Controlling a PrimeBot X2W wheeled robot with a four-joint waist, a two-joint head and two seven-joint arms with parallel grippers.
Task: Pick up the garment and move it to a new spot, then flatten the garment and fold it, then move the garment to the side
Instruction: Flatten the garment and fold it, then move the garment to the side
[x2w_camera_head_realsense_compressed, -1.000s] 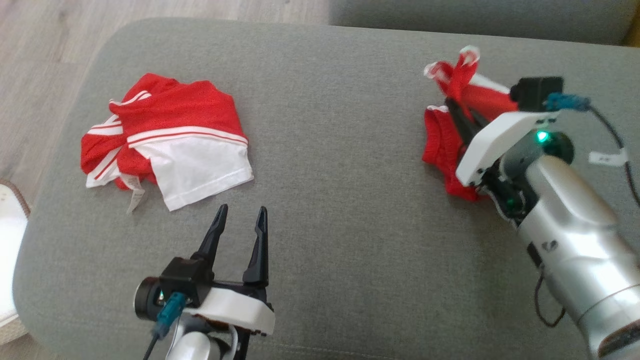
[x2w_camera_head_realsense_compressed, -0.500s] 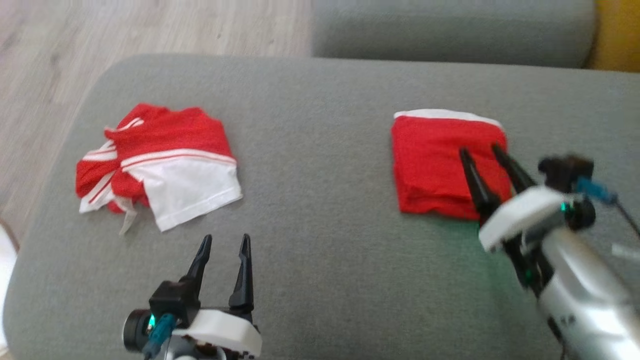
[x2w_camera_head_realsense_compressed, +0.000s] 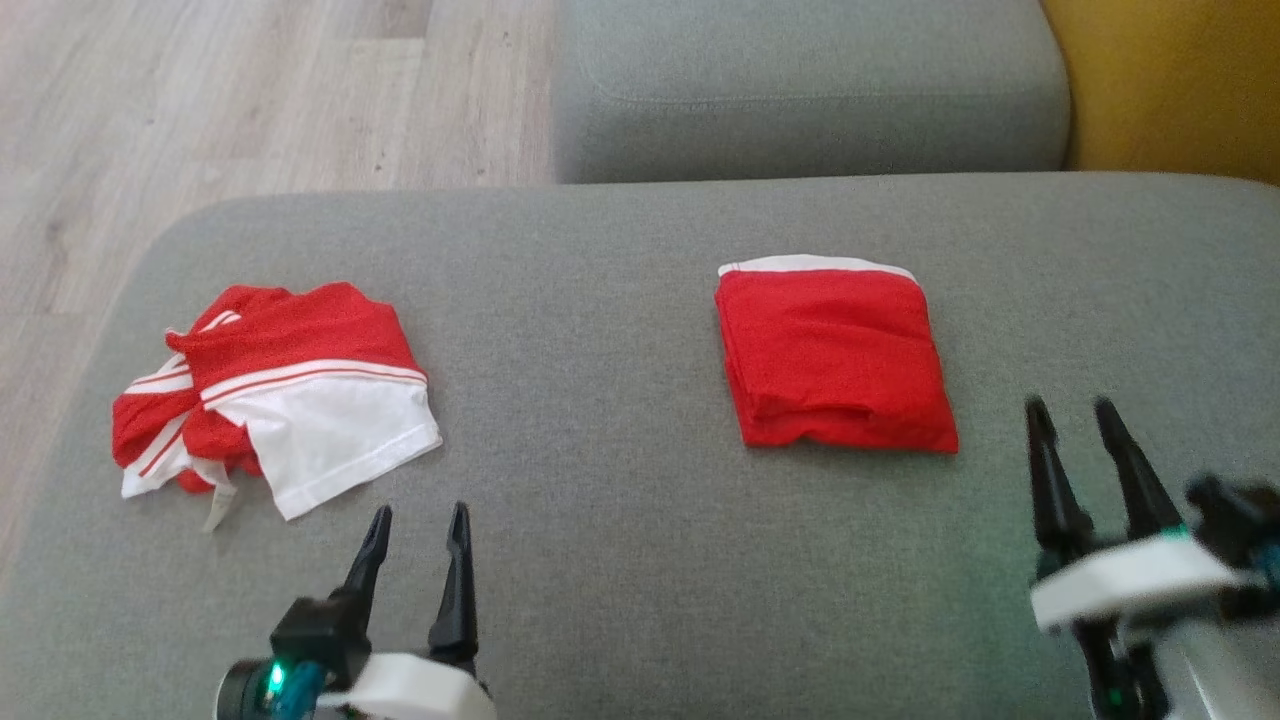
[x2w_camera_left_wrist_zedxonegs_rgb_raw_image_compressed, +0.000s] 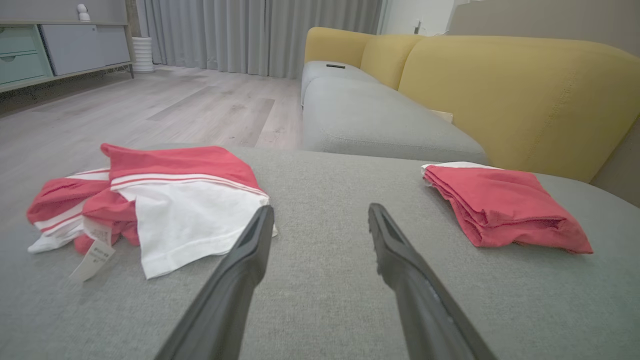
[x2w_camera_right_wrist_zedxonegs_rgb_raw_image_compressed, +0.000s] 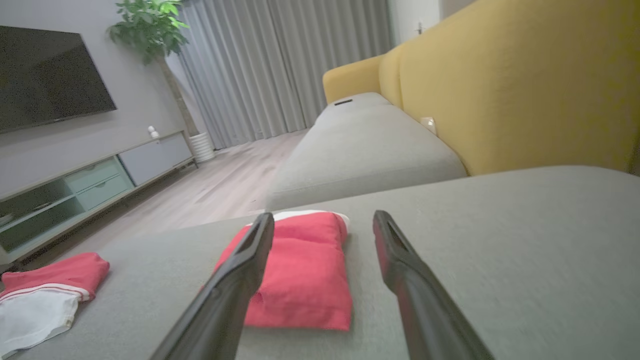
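Folded red garment (x2w_camera_head_realsense_compressed: 835, 365): squarish pad, white band at far edge, flat on right half of grey sofa cushion (x2w_camera_head_realsense_compressed: 620, 580).
Right hand (x2w_camera_head_realsense_compressed: 1070, 404): near garment, not touching; fingers apart, empty.
Left hand (x2w_camera_head_realsense_compressed: 420, 508): fingers apart, empty, just short of crumpled red-and-white garment (x2w_camera_head_realsense_compressed: 275, 400).
Judgement: fold done, set-aside step at its end.
Next move, likely: take crumpled piece; pinch one edge, lift clear.
Fabric: thin, limp, soft creases; loose label on crumpled piece.
Cushion: coarse weave, rounded corners.
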